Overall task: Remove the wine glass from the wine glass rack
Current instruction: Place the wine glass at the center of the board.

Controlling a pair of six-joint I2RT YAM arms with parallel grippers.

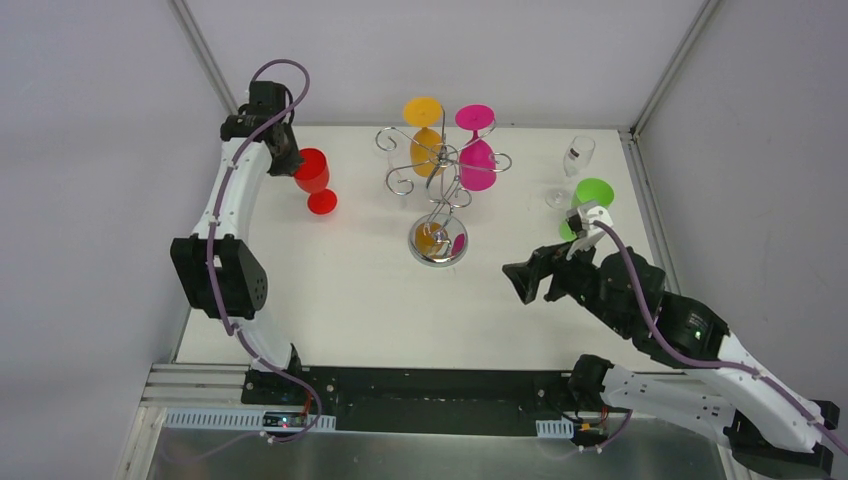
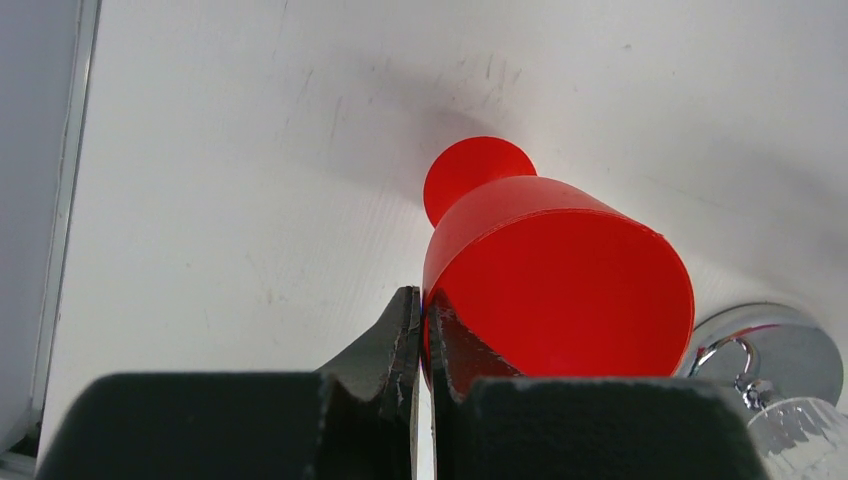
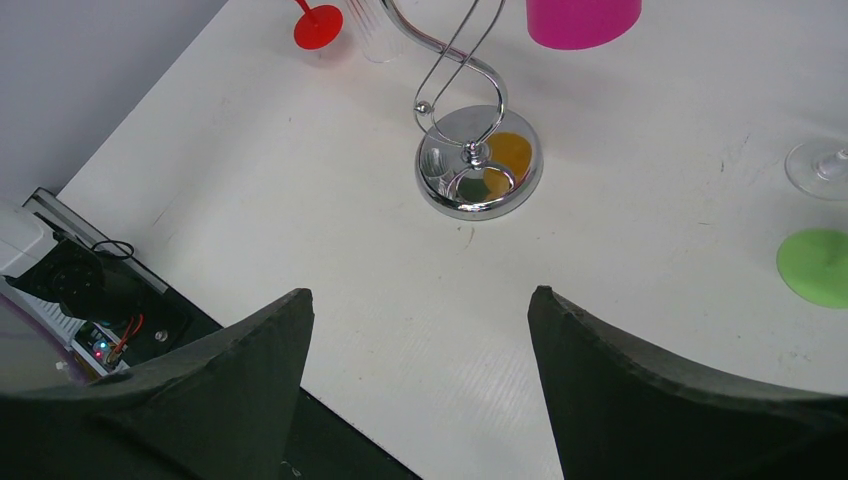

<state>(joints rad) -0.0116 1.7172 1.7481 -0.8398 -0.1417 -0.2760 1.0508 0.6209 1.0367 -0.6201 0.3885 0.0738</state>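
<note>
The wine glass rack (image 1: 440, 170) is a silver wire stand with a round chrome base (image 1: 438, 243) at the table's middle back. An orange glass (image 1: 424, 130) and a pink glass (image 1: 477, 155) hang upside down from it. My left gripper (image 1: 289, 158) is shut on the rim of a red wine glass (image 1: 313, 175), left of the rack and apart from it. In the left wrist view the fingertips (image 2: 408, 312) pinch the red glass's wall (image 2: 560, 270). My right gripper (image 1: 522, 283) is open and empty, right of the base, which the right wrist view shows too (image 3: 478, 165).
A clear wine glass (image 1: 575, 165) and a green glass (image 1: 592, 195) stand at the back right, close to my right arm. Their feet show in the right wrist view, clear (image 3: 820, 165) and green (image 3: 815, 265). Grey walls enclose the table.
</note>
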